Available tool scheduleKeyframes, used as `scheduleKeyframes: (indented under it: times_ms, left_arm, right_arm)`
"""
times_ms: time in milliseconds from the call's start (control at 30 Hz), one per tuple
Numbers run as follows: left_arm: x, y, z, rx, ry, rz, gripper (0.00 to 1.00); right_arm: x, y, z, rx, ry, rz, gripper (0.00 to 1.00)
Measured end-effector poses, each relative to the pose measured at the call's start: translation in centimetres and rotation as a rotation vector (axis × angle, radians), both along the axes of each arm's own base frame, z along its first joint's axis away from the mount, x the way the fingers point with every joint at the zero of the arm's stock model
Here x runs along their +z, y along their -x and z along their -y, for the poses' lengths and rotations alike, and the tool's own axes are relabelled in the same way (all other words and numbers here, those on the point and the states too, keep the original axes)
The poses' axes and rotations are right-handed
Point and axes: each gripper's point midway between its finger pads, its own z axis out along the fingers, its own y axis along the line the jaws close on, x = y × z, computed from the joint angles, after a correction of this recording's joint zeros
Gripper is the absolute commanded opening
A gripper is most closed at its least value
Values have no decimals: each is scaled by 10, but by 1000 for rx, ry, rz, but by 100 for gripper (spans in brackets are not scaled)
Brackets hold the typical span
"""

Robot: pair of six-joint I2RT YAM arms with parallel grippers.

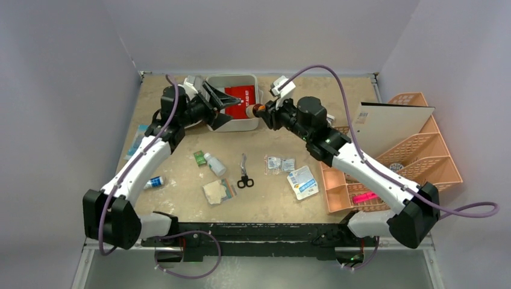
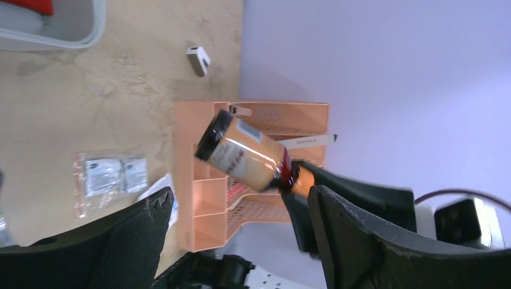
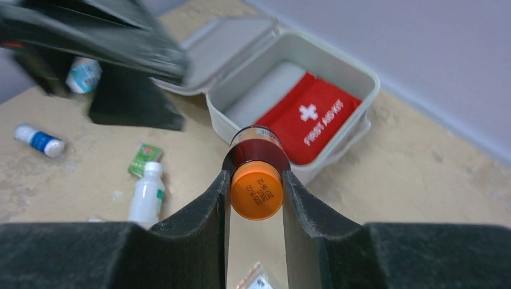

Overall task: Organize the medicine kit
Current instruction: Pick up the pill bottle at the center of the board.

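The medicine kit (image 1: 256,90), a white hinged case, lies open at the back of the table with a red first-aid pouch (image 1: 236,96) inside. My right gripper (image 3: 256,180) is shut on the orange-capped end of an amber pill bottle (image 3: 255,158) and holds it level, just off the kit's (image 3: 369,84) near right corner. In the top view the bottle (image 1: 254,111) points left toward my left gripper (image 1: 226,109). That gripper hangs open over the kit's front edge. In the left wrist view the bottle (image 2: 247,158) floats beyond the wide-spread fingers (image 2: 138,232), apart from them.
Loose on the table lie a white bottle (image 1: 215,164), a green packet (image 1: 199,158), scissors (image 1: 244,174), sachets (image 1: 279,162), a blister card (image 1: 302,182), a gauze packet (image 1: 217,191) and a blue tube (image 1: 154,182). A peach lattice organiser (image 1: 422,153) stands at the right.
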Motion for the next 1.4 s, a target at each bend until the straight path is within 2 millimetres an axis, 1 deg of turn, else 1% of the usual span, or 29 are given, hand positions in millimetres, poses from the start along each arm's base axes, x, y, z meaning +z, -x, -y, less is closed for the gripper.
scheduleKeyframes:
  times_ms: [133,200,333,400,500,600,633,733,767,800,933,1000,1067,1100,1133,1200,1233,1300,1400]
  left_arm:
    - [-6,-18,13,-11,119,-72,80]
    - [-10,-25,18,-18,162,-109,80]
    - [-15,-34,25,-25,222,-157,73]
    - [-14,-37,27,-31,246,-161,69]
    - [-11,-42,29,-31,276,-163,59]
    - [-9,-45,30,-29,295,-161,51]
    - [-9,-46,30,-26,298,-165,46]
    - [-11,-50,31,-25,315,-171,25]
    - [-13,-51,31,-26,317,-176,22]
    - [-15,-52,32,-27,324,-182,21]
    - [-27,-56,35,-41,322,-195,22]
    - [-36,-58,37,-49,308,-205,22]
    - [-44,-58,39,-60,294,-211,22]
    - [-48,-58,39,-67,288,-214,25]
    - [-51,-59,40,-71,283,-217,32]
    - [-55,-60,42,-81,284,-220,49]
    - [-56,-62,42,-85,285,-221,55]
    - [-58,-65,44,-91,288,-222,60]
    - [-57,-70,42,-74,300,-229,62]
  right_arm:
    - [21,12,-18,57,-28,149,5]
    - [27,15,-26,73,-29,203,5]
    - [37,16,-37,83,-26,288,5]
    - [40,15,-40,78,-20,317,5]
    - [39,12,-44,73,-5,349,7]
    - [30,10,-48,75,24,368,7]
    - [30,9,-49,72,27,378,7]
    - [28,7,-48,58,33,400,9]
    - [26,7,-47,56,35,403,10]
    - [23,7,-46,52,38,405,11]
    - [10,6,-43,36,49,394,19]
    - [0,6,-41,35,57,380,21]
    - [-9,7,-40,36,67,365,20]
    - [-14,7,-39,36,73,358,18]
    - [-16,7,-38,35,76,353,17]
    - [-22,6,-38,31,80,350,13]
    - [-23,5,-37,28,82,353,12]
    - [-28,2,-37,17,85,357,10]
    - [-32,-1,-38,11,96,376,9]
